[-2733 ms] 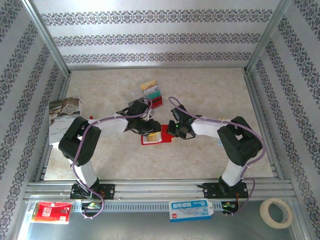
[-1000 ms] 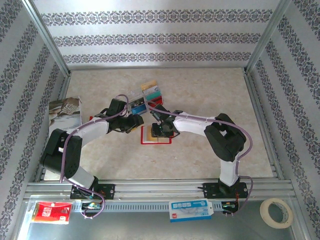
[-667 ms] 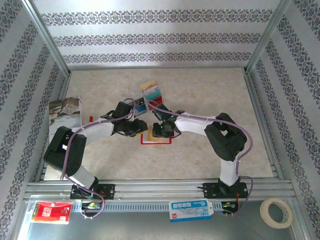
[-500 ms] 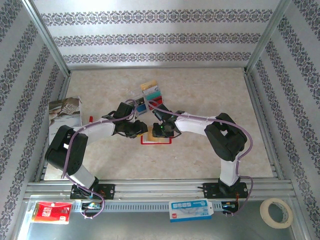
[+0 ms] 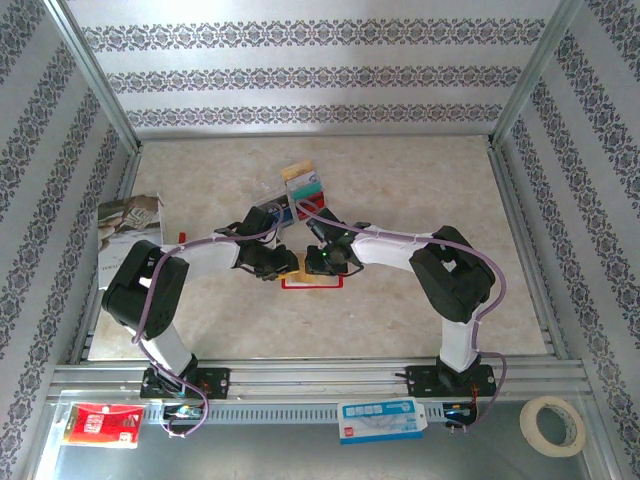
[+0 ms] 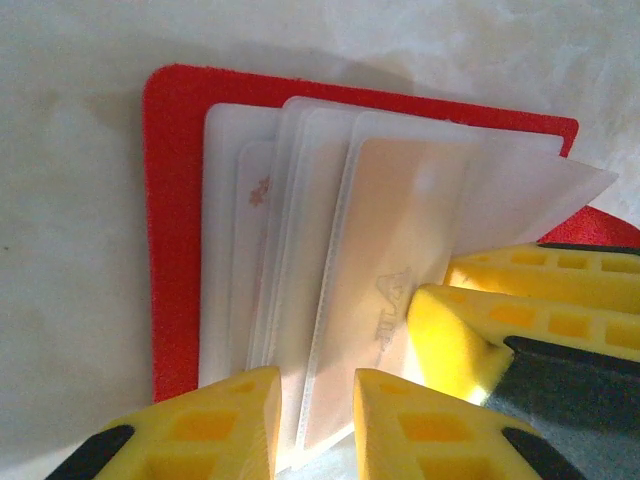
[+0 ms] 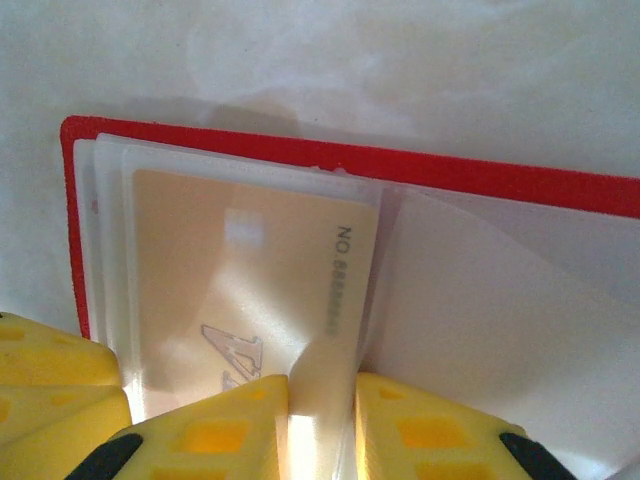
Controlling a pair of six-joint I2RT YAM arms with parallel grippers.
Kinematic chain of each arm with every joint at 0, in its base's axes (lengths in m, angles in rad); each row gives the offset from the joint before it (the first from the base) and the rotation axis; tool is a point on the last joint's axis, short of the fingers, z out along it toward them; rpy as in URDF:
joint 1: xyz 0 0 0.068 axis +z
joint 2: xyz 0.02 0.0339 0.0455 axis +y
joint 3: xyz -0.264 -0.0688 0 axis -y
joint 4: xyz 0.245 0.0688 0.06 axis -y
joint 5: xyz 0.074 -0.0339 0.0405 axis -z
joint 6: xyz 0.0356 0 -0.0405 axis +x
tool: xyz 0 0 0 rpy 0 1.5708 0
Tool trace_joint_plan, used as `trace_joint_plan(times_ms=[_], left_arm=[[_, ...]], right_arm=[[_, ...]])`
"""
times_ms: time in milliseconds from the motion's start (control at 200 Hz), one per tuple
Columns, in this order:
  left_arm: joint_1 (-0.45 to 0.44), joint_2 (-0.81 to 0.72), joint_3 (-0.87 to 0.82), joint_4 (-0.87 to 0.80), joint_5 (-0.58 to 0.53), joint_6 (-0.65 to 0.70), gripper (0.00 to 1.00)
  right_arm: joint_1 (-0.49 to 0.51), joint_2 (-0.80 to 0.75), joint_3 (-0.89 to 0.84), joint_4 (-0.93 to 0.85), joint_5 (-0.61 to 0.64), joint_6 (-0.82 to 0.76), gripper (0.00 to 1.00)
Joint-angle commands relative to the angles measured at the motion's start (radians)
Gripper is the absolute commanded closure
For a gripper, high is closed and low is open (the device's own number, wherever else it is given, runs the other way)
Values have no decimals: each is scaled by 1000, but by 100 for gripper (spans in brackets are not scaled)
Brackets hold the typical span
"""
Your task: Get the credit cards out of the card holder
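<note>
The red card holder [image 5: 318, 281] lies open on the table, its clear pockets fanned out over the red cover [image 6: 175, 230]. A tan credit card [image 6: 400, 240] sits in the top pocket. My left gripper [image 5: 288, 266] is at the holder's left edge, and its jaws [image 6: 315, 430] are part open around the bottom edge of the clear pockets. From the right, my right gripper [image 5: 320, 264] is closing on the tan card [image 7: 230, 280] through its sleeve, near the edge with the printed number [image 7: 322, 425]. Several loose credit cards [image 5: 303, 185] lie just beyond the holder.
A printed magazine [image 5: 128, 225] lies at the table's left edge. On the metal ledge in front are a red-and-white packet [image 5: 104, 424], a blue-and-white packet [image 5: 380, 418] and a tape roll [image 5: 553, 424]. Patterned walls enclose the table on three sides.
The left gripper has slid right up to the holder's left edge, and its jaws have narrowed, while the right gripper's jaws have opened wider. The right gripper has stayed over the holder.
</note>
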Motion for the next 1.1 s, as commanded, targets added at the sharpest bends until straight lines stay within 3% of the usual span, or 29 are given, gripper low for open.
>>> trace_joint_plan(times_ms=[0, 784, 1094], left_arm=[[-11, 27, 0, 25, 40, -15, 74], [-50, 43, 57, -45, 30, 50, 80], [-49, 1, 67, -19, 46, 42, 83]], right_arm=[[-15, 44, -50, -51, 41, 9, 76], [-41, 42, -94, 20, -19, 40, 79], [-78, -69, -134, 126, -80, 71, 78]])
